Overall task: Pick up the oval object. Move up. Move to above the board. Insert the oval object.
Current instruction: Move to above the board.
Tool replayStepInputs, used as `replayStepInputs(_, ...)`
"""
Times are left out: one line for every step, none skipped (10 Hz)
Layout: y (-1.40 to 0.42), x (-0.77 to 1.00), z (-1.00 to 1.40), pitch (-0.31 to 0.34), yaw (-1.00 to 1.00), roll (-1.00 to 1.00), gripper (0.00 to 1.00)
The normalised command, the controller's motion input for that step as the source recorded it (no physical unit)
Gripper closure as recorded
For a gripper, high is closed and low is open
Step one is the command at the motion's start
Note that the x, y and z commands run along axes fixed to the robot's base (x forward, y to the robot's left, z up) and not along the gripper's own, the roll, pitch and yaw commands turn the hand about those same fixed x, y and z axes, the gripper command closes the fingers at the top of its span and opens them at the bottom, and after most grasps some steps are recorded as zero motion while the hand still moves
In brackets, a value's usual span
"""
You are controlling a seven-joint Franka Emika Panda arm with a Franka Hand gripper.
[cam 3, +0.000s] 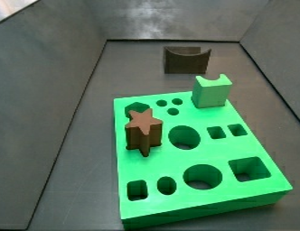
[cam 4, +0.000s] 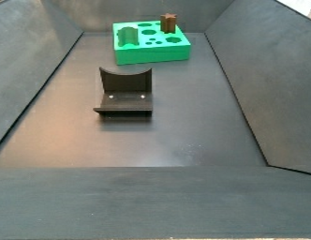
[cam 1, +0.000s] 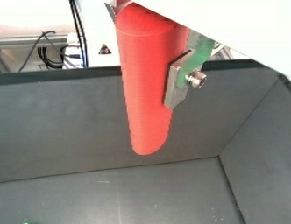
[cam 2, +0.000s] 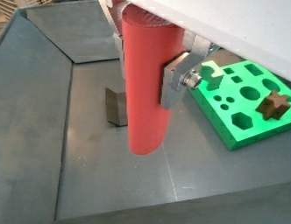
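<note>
The oval object (cam 1: 148,87), a smooth red peg, hangs upright with my gripper (cam 1: 148,74) shut on its upper part; one silver finger (cam 1: 183,79) presses its side. In a wrist view the oval object (cam 2: 148,87), held by the gripper (cam 2: 145,79), is lifted off the dark floor, between the fixture (cam 2: 117,105) and the board (cam 2: 236,109). The board is bright green with many shaped holes and shows in both side views (cam 3: 207,194) (cam 4: 126,42). Neither the gripper nor the peg appears in the side views.
A brown star block (cam 3: 142,129) (cam 2: 274,103) stands in the board. A small green notched block (cam 3: 213,89) sits at the board's far edge. The dark fixture (cam 3: 185,59) (cam 4: 125,92) stands on the floor. Grey sloping bin walls (cam 1: 66,114) surround everything.
</note>
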Motion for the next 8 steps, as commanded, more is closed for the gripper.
replayStepInputs(0.03,0.0,0.28,0.074,-0.04,0.0,1.0)
replayStepInputs(-1.0,0.51,-0.08,0.115,-1.0,-0.01,1.0)
replayStepInputs(-1.0,0.51,-0.1,0.112,-1.0,-0.01,1.0)
replayStepInputs(-1.0,0.54,-0.1,0.142,-1.0,-0.01,1.0)
replayStepInputs(-1.0,0.56,-0.1,0.163,-1.0,-0.04,1.0)
replayStepInputs(-1.0,0.56,-0.1,0.172,-1.0,-0.02,1.0)
replayStepInputs(-1.0,0.56,-0.1,0.179,-1.0,-0.02,1.0)
replayStepInputs(-1.0,0.58,-0.1,0.205,-1.0,-0.05,1.0)
